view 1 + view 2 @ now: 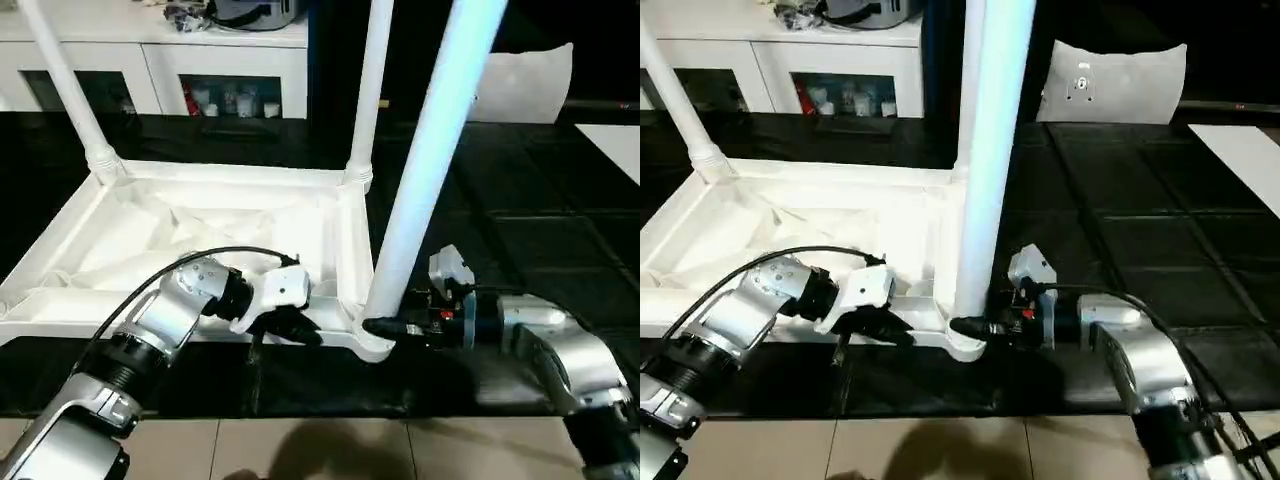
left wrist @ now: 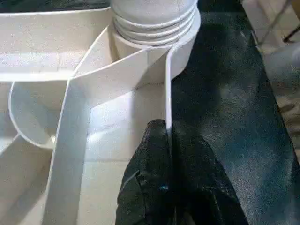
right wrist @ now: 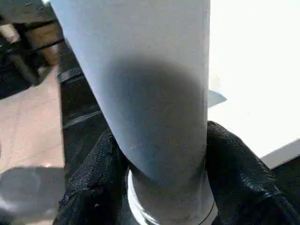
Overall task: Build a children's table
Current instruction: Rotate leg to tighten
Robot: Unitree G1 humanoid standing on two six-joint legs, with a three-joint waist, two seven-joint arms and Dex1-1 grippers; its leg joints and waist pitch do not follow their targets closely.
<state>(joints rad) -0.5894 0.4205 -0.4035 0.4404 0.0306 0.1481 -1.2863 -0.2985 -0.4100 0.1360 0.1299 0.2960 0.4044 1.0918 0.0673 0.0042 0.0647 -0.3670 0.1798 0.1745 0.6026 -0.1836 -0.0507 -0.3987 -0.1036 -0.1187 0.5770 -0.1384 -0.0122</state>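
Children's table top (image 1: 200, 235) lies upside down across the left and centre of the head view, on a black-covered table, its ribbed hollow facing up. Three legs stand in its corner sockets — one at the upper left (image 1: 70, 85), one at upper centre (image 1: 368, 90), and a thick near one (image 1: 430, 150) rising from the near right corner socket (image 1: 365, 335).

Left tool (image 2: 166, 154) is clenched on the thin near rim of the top, just beside that socket. Right tool (image 3: 159, 187) grasps the near leg at its base, a black finger on either side of the tube.

Behind, along the upper edge, a white cabinet (image 1: 200, 60) with glass doors holds small bottles. Right of the top the black table cover lies open; light tiles (image 1: 330, 450) run along the bottom edge.
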